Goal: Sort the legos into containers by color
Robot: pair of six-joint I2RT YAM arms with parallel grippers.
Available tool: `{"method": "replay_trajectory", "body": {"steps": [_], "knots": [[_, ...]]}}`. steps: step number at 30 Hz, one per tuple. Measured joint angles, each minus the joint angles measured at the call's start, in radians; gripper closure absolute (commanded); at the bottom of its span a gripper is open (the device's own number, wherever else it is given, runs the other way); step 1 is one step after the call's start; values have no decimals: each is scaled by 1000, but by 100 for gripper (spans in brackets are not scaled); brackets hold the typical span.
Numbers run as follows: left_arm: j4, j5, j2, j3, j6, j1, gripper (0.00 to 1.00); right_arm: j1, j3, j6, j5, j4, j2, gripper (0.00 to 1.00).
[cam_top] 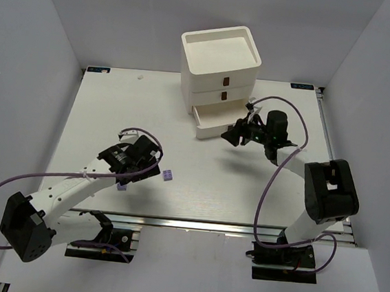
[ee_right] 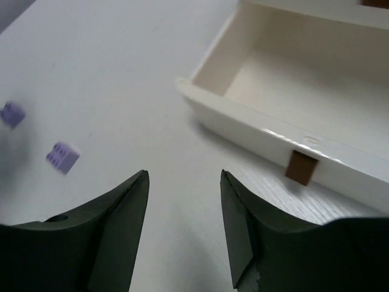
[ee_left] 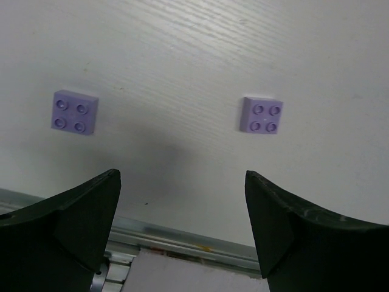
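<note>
Two light purple square legos lie on the white table, one [cam_top: 168, 175] right of my left gripper and one [cam_top: 122, 186] below it. In the left wrist view they show as a left brick [ee_left: 75, 112] and a right brick [ee_left: 262, 115], both beyond the fingertips. My left gripper [ee_left: 182, 182] [cam_top: 145, 170] is open and empty above the table. The white chest [cam_top: 220, 59] has its bottom drawer [cam_top: 214, 126] pulled open; the drawer [ee_right: 285, 91] looks empty. My right gripper [ee_right: 184, 176] [cam_top: 231, 136] is half open and empty just in front of it. No green legos show.
The drawer's brown pull [ee_right: 301, 167] is just right of the right fingertips. The two purple bricks show far left in the right wrist view, one nearer [ee_right: 62, 157] and one farther [ee_right: 12, 113]. The table's metal front rail [ee_left: 182, 240] lies beneath the left gripper.
</note>
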Motion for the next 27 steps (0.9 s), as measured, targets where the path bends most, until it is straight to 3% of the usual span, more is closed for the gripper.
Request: {"method": "replay_trajectory", "body": {"steps": [2, 3, 6, 8, 11, 14, 18, 27], "knots": [[-33, -2, 18, 0, -14, 16, 8, 6, 0, -106, -98, -76, -42, 57], [-47, -2, 32, 0, -19, 25, 8, 11, 0, -148, -143, -109, -57, 57], [-61, 2, 63, -25, -26, 60, 8, 43, 24, -450, -293, -340, -87, 68], [-76, 6, 76, -43, -29, 88, 8, 75, 78, -710, -373, -580, -80, 63], [-102, 11, 84, -48, -47, 131, 4, 127, 179, -1007, -438, -878, -43, 41], [-119, 21, 83, -50, -89, 178, 2, 171, 264, -1170, -456, -1049, 5, 40], [-122, 54, 84, -81, -169, 243, 3, 212, 290, -1210, -440, -1124, 21, 41], [-109, 108, 197, -98, -269, 362, 5, 260, 325, -1118, -362, -1122, 21, 40]]}}
